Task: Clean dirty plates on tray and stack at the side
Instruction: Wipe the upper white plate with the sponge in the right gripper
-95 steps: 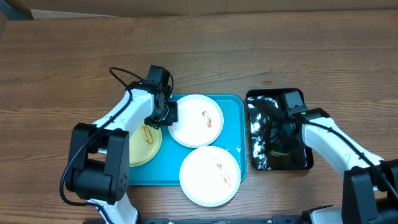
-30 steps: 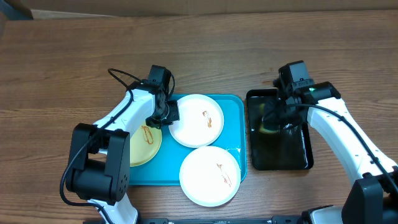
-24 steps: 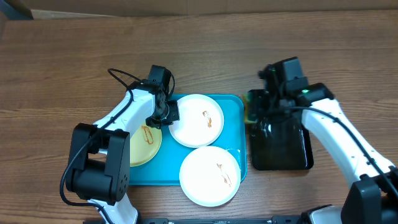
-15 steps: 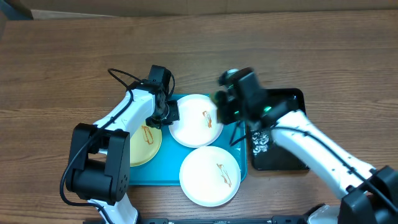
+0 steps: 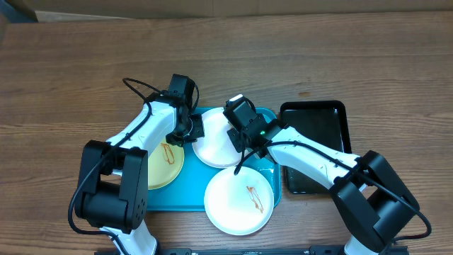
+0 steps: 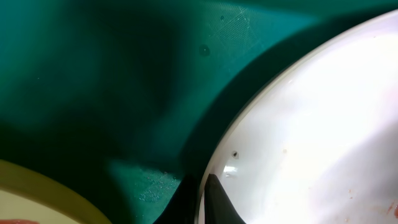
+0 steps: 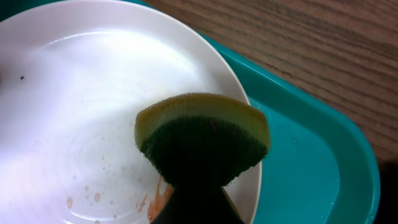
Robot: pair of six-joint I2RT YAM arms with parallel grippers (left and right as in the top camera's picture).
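Front white plate (image 5: 230, 202), orange-smeared, is seen overhanging the near rim of the turquoise tray (image 5: 177, 198). Yellow-green plate (image 5: 159, 170), also smeared, is laid across the tray's left rim. Rear white plate (image 5: 211, 147) is found in the tray's far half. A yellow-and-green sponge (image 7: 202, 140) is pinched in the right gripper (image 5: 241, 139) over that plate's brown-speckled surface. Left gripper (image 5: 190, 130) is placed at its left rim, one fingertip (image 6: 217, 199) over the edge; grip cannot be told. Black tray (image 5: 318, 120) is noted just right of the turquoise tray.
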